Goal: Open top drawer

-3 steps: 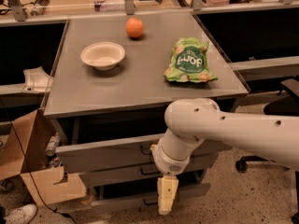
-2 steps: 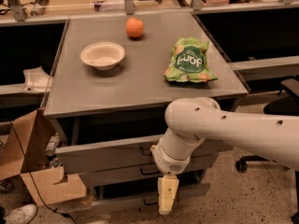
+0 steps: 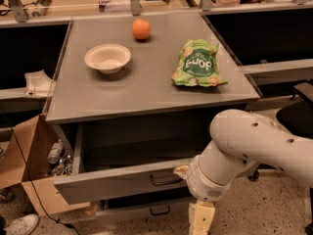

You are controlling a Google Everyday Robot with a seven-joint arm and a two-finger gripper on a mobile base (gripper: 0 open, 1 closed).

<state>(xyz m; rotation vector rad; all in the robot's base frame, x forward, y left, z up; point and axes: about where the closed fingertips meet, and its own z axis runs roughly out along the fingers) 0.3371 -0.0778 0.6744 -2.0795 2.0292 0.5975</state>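
The top drawer (image 3: 117,184) is the wide grey metal front under the grey tabletop (image 3: 146,89). It stands pulled out toward me, and its dark, deep box (image 3: 142,143) shows behind the front. Its small dark loop handle (image 3: 164,179) sits at the centre. My gripper (image 3: 200,215) hangs at the end of the white arm (image 3: 254,148), just right of and below the handle, in front of the lower drawers. A lower drawer's handle (image 3: 159,210) shows beneath.
On the tabletop are a white bowl (image 3: 107,58), an orange (image 3: 141,29) and a green snack bag (image 3: 198,63). An open cardboard box (image 3: 27,165) with bottles stands at the left. A dark chair (image 3: 296,114) is at the right.
The top drawer's front has come further out toward me, showing more of its box. My arm and gripper stay low in front of the drawers.
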